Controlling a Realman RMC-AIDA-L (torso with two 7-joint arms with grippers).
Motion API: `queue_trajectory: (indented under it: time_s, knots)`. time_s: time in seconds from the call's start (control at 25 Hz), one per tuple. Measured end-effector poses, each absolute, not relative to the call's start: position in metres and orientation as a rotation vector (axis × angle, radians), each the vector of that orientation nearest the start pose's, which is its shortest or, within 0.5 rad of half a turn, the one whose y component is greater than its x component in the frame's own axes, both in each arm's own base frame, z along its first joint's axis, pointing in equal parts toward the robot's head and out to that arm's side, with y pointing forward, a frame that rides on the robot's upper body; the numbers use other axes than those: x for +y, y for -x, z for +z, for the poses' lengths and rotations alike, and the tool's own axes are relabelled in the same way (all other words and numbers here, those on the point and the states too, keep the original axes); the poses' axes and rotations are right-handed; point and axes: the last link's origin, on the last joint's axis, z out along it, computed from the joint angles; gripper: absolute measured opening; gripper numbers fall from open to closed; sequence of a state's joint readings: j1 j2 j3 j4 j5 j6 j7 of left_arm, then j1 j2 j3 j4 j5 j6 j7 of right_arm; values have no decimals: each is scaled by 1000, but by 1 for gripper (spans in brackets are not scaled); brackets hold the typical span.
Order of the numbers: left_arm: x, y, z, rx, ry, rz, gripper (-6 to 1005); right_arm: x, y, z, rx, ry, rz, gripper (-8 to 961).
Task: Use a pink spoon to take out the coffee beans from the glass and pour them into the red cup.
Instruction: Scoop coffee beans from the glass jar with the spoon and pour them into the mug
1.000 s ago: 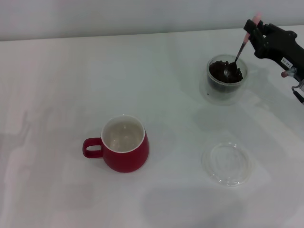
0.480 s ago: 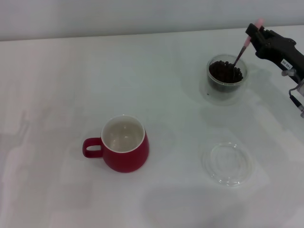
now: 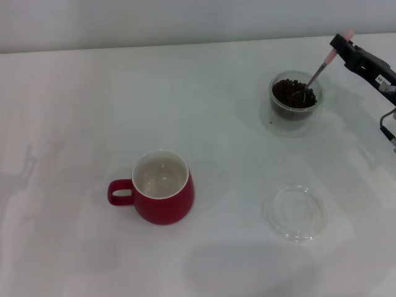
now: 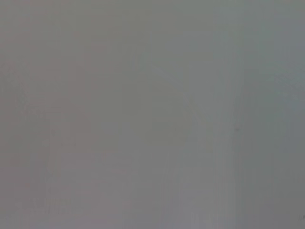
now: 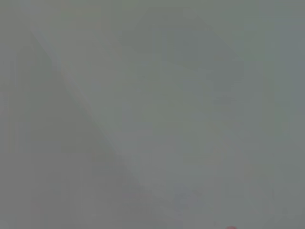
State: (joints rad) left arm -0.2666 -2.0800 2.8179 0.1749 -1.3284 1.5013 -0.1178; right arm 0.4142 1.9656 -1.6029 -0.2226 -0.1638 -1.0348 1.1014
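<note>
Pink spoon [image 3: 323, 64] is clamped in the right gripper [image 3: 344, 44], bowl buried in the coffee beans [image 3: 294, 93] inside the glass [image 3: 293, 103], so I'd lift level and slow toward the red cup [image 3: 159, 195].

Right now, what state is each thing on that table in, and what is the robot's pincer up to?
Clear double-walled glass: upright, holding beans.
Dark coffee beans: all in the glass.
Pink-handled metal spoon: tilted, bowl sunk in the beans.
Glossy red cup: upright, empty.
Flat clear round dish: lying flat, empty.
Right pincer: shut on the spoon's handle.
Left pincer: out of sight.
</note>
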Motion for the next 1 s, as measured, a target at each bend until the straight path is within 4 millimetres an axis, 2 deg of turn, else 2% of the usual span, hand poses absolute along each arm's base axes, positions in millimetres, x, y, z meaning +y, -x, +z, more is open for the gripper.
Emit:
queue_trajectory:
  time_s: [0.52, 1.0]
  knots:
    - [254, 336, -5, -428, 1493, -832, 850, 356, -355, 28, 1386, 1501, 1150, 183]
    - [254, 336, -2, -425, 1473, -837, 851, 357, -355, 30, 1461, 1444, 1204, 189]
